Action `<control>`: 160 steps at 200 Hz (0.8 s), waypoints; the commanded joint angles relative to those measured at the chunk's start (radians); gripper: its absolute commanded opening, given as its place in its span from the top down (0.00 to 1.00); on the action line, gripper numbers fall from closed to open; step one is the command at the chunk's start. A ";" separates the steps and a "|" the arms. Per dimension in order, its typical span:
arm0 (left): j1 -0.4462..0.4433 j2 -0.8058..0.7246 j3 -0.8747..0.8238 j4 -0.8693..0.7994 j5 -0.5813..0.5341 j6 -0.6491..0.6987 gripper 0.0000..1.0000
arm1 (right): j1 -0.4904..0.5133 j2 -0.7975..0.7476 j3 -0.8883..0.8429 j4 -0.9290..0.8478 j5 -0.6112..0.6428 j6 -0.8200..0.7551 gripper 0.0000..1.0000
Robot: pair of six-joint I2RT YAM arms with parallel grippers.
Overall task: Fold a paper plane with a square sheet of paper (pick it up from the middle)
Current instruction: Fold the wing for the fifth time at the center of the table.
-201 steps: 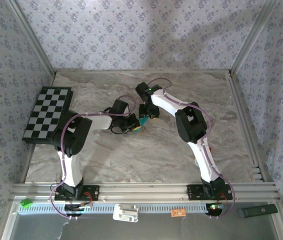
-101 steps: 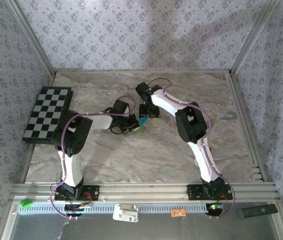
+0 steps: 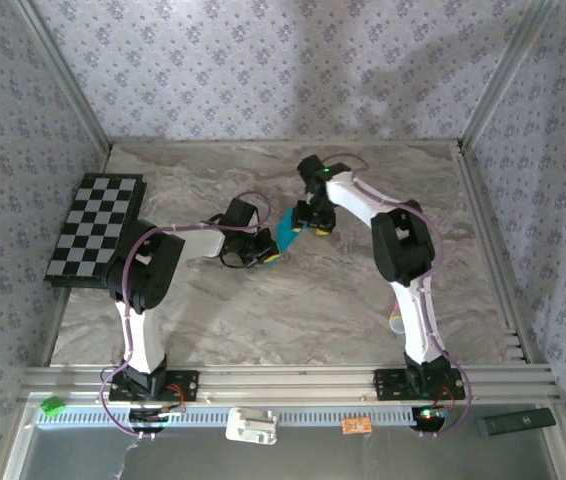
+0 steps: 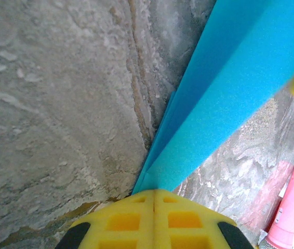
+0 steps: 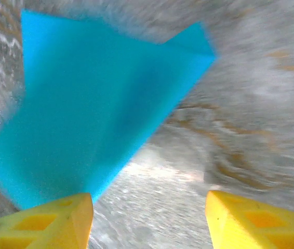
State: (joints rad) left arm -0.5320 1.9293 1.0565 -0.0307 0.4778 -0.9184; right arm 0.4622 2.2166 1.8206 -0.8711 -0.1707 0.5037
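Note:
The teal-blue sheet of paper (image 3: 286, 232) is folded into a narrow creased strip and stands tilted off the table near its middle. My left gripper (image 3: 269, 252) is shut on the strip's lower end; in the left wrist view the yellow fingertips (image 4: 136, 207) press together on the fold (image 4: 230, 88). My right gripper (image 3: 312, 221) hangs just right of the strip's upper end, open. In the right wrist view, the paper (image 5: 90, 104) lies ahead to the left, its near corner by the left fingertip (image 5: 51, 220), and nothing lies between the jaws of that gripper (image 5: 149, 212).
A black-and-white checkered board (image 3: 97, 228) lies at the table's left edge. A pink-and-red stick (image 4: 291, 207) lies on the marble beyond the paper in the left wrist view. Metal frame posts and patterned walls close in the table on three sides.
My right gripper has drawn back to the right, off the paper, and more of the teal strip now shows. The left arm has held still.

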 commanded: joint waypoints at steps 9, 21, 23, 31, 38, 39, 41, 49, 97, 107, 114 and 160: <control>0.004 0.020 0.003 -0.102 -0.030 -0.007 1.00 | -0.024 -0.168 -0.109 0.122 -0.105 -0.054 0.39; 0.005 0.022 0.006 -0.104 -0.027 -0.005 1.00 | -0.024 -0.206 -0.161 0.171 -0.137 -0.066 0.39; 0.005 0.021 0.005 -0.104 -0.027 -0.005 1.00 | -0.022 -0.212 -0.169 0.178 -0.143 -0.070 0.39; 0.004 0.022 0.008 -0.105 -0.025 -0.004 1.00 | -0.018 -0.228 -0.201 0.217 -0.167 -0.078 0.40; 0.004 0.022 0.009 -0.105 -0.023 -0.004 1.00 | -0.014 -0.239 -0.225 0.245 -0.185 -0.082 0.41; 0.004 0.022 0.008 -0.105 -0.023 -0.004 1.00 | -0.012 -0.240 -0.227 0.250 -0.188 -0.083 0.41; 0.005 0.022 0.009 -0.106 -0.023 -0.002 1.00 | -0.011 -0.241 -0.232 0.257 -0.192 -0.083 0.42; 0.005 0.022 0.011 -0.107 -0.021 -0.002 1.00 | -0.004 -0.244 -0.248 0.288 -0.217 -0.086 0.44; 0.005 0.026 0.014 -0.106 -0.022 0.001 1.00 | 0.054 -0.164 -0.227 0.352 -0.271 -0.055 0.70; 0.005 0.026 0.010 -0.102 -0.022 0.000 1.00 | 0.060 -0.143 -0.220 0.356 -0.274 -0.045 0.74; 0.005 0.027 0.009 -0.100 -0.021 -0.002 1.00 | 0.064 -0.132 -0.214 0.356 -0.271 -0.044 0.76; 0.006 0.025 0.007 -0.100 -0.019 0.000 1.00 | 0.079 -0.059 -0.171 0.327 -0.250 -0.053 0.82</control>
State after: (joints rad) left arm -0.5312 1.9301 1.0664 -0.0540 0.4782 -0.9180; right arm 0.5350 2.1246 1.6024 -0.5262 -0.4171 0.4553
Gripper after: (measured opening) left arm 0.046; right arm 0.191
